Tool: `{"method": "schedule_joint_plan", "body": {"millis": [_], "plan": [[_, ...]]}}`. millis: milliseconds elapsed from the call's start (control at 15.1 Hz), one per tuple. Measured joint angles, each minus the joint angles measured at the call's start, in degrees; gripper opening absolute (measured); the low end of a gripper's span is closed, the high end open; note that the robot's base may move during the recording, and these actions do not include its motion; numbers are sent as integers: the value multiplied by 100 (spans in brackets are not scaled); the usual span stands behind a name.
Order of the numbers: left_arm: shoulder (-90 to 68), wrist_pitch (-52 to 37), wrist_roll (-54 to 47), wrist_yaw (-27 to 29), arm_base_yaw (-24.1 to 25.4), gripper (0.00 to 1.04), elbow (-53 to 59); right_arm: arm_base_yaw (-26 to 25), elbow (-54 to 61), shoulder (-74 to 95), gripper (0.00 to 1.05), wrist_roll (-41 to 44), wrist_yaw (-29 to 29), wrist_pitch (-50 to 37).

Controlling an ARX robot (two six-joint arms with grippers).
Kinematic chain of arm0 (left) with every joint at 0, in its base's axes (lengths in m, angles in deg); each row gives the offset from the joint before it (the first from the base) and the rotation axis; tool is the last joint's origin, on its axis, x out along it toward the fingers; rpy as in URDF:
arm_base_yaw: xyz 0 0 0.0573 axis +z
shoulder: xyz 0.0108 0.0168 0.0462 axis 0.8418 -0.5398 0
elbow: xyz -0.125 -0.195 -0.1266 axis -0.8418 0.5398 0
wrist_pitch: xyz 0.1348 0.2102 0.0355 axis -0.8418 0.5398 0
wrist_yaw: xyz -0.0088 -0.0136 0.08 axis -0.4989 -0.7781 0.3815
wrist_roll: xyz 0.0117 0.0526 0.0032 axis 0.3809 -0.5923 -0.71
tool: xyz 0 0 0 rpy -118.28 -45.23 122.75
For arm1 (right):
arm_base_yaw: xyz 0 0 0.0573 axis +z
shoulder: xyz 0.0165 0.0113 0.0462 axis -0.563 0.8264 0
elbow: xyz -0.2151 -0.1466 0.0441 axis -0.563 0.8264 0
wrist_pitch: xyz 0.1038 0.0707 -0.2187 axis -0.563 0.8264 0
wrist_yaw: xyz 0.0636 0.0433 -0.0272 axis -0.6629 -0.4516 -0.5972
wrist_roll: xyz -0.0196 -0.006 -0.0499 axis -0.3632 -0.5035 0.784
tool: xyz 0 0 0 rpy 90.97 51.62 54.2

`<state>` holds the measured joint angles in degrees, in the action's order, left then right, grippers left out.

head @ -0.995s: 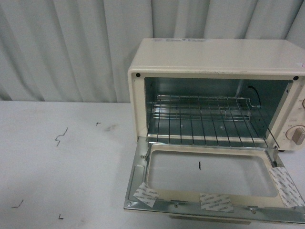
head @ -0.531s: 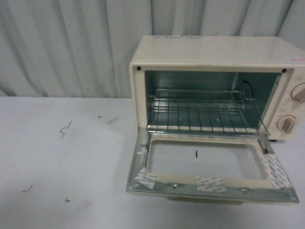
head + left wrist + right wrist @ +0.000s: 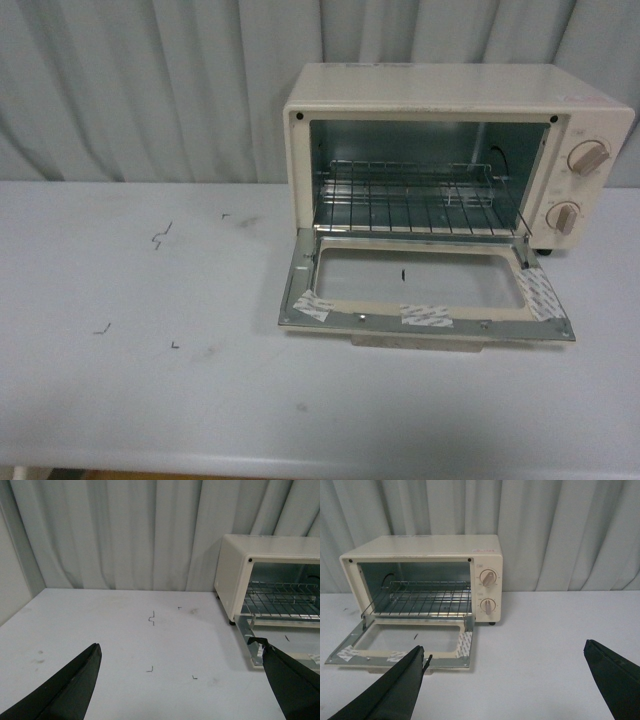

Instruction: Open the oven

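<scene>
The cream-white oven (image 3: 440, 85) stands on the table at the back right, its glass-windowed door (image 3: 425, 291) dropped flat open toward me. The wire rack (image 3: 415, 200) shows inside, two dial knobs (image 3: 586, 160) on its right side. The beige handle (image 3: 420, 342) peeks under the door's front edge. Neither arm shows in the front view. My left gripper (image 3: 180, 672) is open and empty, above the table left of the oven (image 3: 235, 575). My right gripper (image 3: 505, 667) is open and empty, in front of the oven (image 3: 425, 545), near the door's corner (image 3: 462, 652).
The white table (image 3: 150, 380) carries small dark marks (image 3: 160, 237) at the left. A pleated grey curtain (image 3: 150, 90) hangs behind. The table's front edge (image 3: 300, 468) runs along the bottom of the front view.
The front view has pulled back from the oven: it looks smaller and farther, with more table showing. The door stays flat open.
</scene>
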<state>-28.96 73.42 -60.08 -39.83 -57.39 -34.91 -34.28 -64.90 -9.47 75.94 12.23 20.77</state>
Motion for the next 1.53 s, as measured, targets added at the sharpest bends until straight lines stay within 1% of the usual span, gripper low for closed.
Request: {"method": "schedule_joint_plan", "body": {"millis": [1526], "plan": [[0,0,0,2,0,98,0,0,0,0,98,0,0,0]]}}
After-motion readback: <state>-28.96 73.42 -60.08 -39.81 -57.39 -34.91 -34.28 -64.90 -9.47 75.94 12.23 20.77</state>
